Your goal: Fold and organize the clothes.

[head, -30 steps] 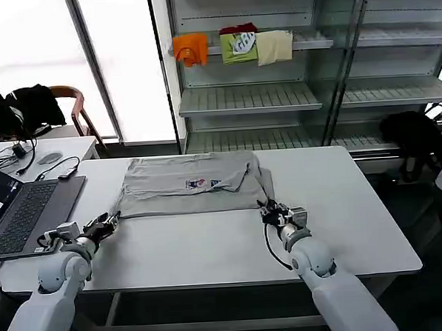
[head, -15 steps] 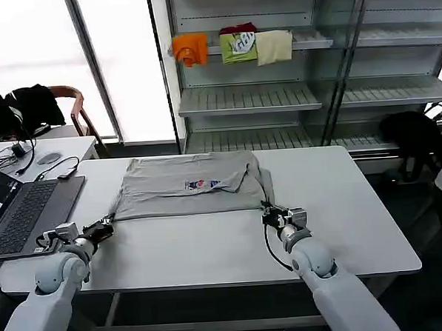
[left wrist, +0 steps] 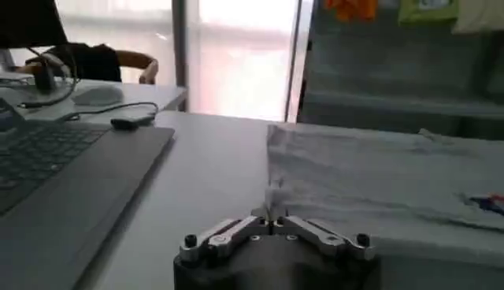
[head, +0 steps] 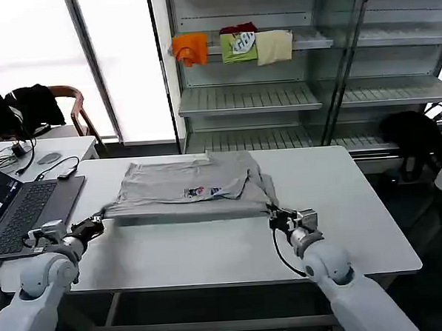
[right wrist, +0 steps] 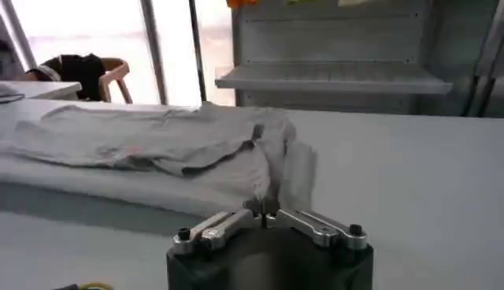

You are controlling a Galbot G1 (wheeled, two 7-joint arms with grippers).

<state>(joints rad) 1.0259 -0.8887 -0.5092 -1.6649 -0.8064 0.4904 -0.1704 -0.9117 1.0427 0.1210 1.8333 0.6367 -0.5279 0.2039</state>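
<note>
A light grey short-sleeved shirt (head: 185, 184) with a small multicolour chest print (head: 201, 190) lies partly folded across the middle of the white table (head: 356, 203). Its near edge is stretched taut and raised a little off the table between my two grippers. My left gripper (head: 93, 225) is shut on the shirt's near left corner; the pinched cloth (left wrist: 272, 197) rises from between the tips of the gripper (left wrist: 270, 215). My right gripper (head: 274, 217) is shut on the near right corner, with a fold of shirt (right wrist: 268, 169) running up from the gripper (right wrist: 264, 210).
An open laptop (head: 23, 209) sits at the table's left edge, close to my left arm. Cables and a mouse lie on a side desk (head: 50, 152). Behind the table stands a shelf rack (head: 277, 96) with folded orange, green and cream garments. A chair (head: 69, 99) carries a black garment.
Both grippers have drawn back toward the table's near edge and slightly apart, dragging the shirt's near edge with them and pulling it taut and off the table.
</note>
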